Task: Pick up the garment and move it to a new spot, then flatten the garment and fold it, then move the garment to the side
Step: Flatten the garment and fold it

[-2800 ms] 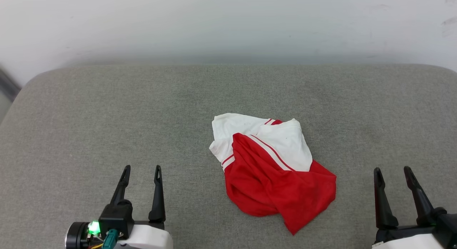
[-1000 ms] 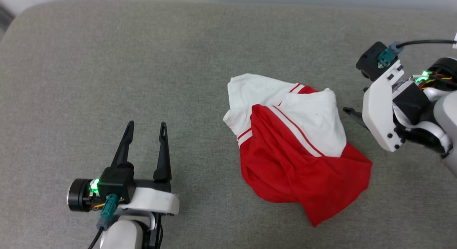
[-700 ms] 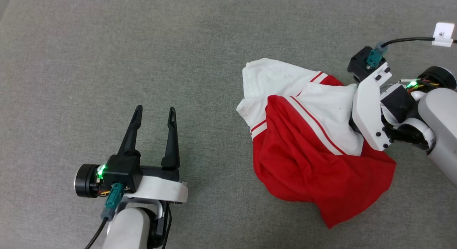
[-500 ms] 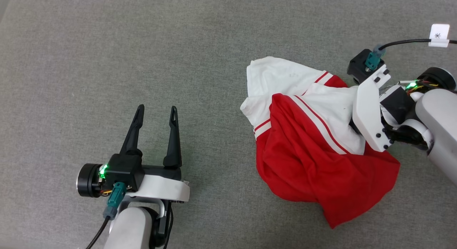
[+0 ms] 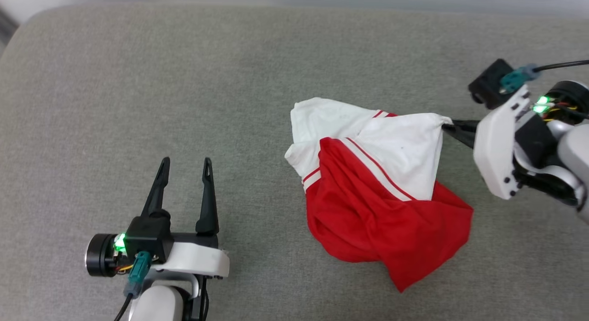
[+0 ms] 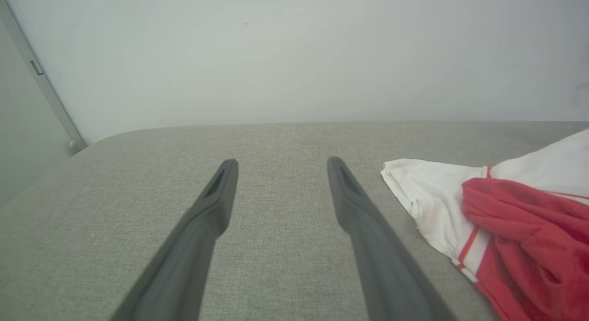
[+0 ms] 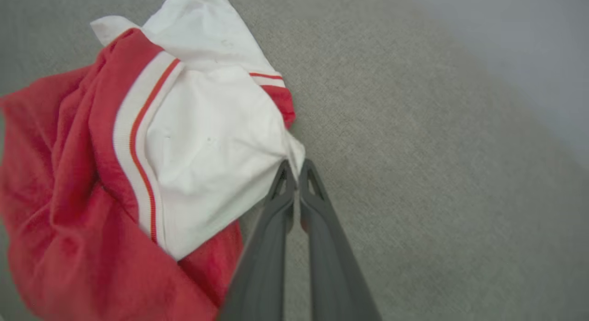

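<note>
The red-and-white jersey (image 5: 377, 206) lies crumpled on the grey upholstered surface (image 5: 138, 81), right of centre. The right gripper (image 5: 450, 125) has its fingers clamped together on the jersey's white far-right corner, which is drawn to a point. The left gripper (image 5: 185, 163), fingers spread and empty, sits well apart to the jersey's left. The right wrist view shows the pinch (image 7: 297, 166) up close. The left wrist view shows a pale wall (image 6: 294, 54) behind the surface.

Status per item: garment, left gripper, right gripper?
garment: crumpled heap on the grey cushion, not flattened or folded, one white corner pulled taut toward the right gripper.
left gripper: open, empty, apart from the garment.
right gripper: shut, pinching the garment's white corner.
</note>
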Controlling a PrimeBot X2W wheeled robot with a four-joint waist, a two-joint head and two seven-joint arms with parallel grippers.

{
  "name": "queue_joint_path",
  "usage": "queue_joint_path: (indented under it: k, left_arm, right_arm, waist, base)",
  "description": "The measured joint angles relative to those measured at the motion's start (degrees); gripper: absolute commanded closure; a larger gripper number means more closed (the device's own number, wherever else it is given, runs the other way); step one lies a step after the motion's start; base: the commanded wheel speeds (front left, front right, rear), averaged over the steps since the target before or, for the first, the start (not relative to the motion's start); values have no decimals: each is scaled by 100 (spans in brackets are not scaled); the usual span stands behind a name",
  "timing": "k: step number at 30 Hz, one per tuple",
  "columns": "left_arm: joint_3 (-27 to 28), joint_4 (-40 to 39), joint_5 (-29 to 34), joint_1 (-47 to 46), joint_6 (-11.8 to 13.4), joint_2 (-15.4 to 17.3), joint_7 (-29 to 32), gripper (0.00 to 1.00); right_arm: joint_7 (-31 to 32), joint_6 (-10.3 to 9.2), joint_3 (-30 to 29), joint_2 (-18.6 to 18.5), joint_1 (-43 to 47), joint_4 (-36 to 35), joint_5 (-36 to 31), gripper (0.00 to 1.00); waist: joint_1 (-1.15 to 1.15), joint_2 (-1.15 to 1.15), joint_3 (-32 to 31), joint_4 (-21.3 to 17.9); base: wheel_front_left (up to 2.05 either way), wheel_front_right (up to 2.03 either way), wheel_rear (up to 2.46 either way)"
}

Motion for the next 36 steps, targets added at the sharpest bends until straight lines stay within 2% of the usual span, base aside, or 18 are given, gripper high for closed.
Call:
queue_joint_path:
  k: [7,11,15,18,21,22,23,24,28,31,34,36]
  left_arm:
    - [157,-38,48,256,-47,-5,0,0]
    - [200,-64,63,302,-49,-3,0,0]
    - [204,-75,69,320,-51,-2,0,0]
    - [207,-71,69,331,-51,-3,0,0]
    - [213,-52,73,336,-51,-3,0,0]
    - [219,-29,79,336,-60,-2,0,0]
    - [226,-5,88,338,-83,-1,0,0]
    - [247,44,137,354,-109,-1,0,0]
    - [326,127,183,324,-201,94,0,0]
    - [378,224,226,159,-270,233,0,0]
    - [352,413,300,-94,-382,392,0,0]
    - [330,520,331,-325,-466,492,0,0]
  right_arm:
    - [-480,0,-531,-989,715,-510,227,100]
    - [-558,1,-899,-1305,1556,-430,478,100]
    - [-612,0,-1113,-1510,2495,-52,527,100]
    - [-567,0,-1267,-1408,3129,146,801,100]
    - [-560,5,-1407,-1318,3437,286,767,100]
    - [-582,5,-1459,-1294,3477,342,693,97]
    - [-671,5,-1538,-1249,3533,380,613,0]
    - [-1059,2,-1887,-1125,3606,480,287,0]
    - [-1590,2,-2587,-1033,3593,374,-205,0]
    - [-1965,1,-3211,-833,3598,135,-637,0]
    - [-2513,0,-4039,-447,3641,-134,-1284,0]
    - [-2878,0,-4635,40,3779,-393,-1614,0]
  waist:
    - [0,0,-315,-355]
    - [0,0,-413,-478]
    - [0,0,-436,-504]
    - [0,0,-431,-509]
    - [0,0,-443,-523]
    - [0,0,-457,-524]
    - [0,0,-477,-527]
    - [0,0,-556,-550]
    - [0,0,-693,-594]
    - [-1,0,-771,-644]
    - [0,0,-812,-693]
    - [-1,0,-810,-722]
  base:
    - [0,0,0]
    - [0,0,0]
    - [0,0,0]
    - [0,0,0]
    - [0,0,0]
    - [0,0,0]
    - [0,0,0]
    - [0,0,0]
    - [0,0,0]
    - [0,0,0]
    - [0,0,0]
    - [0,0,0]
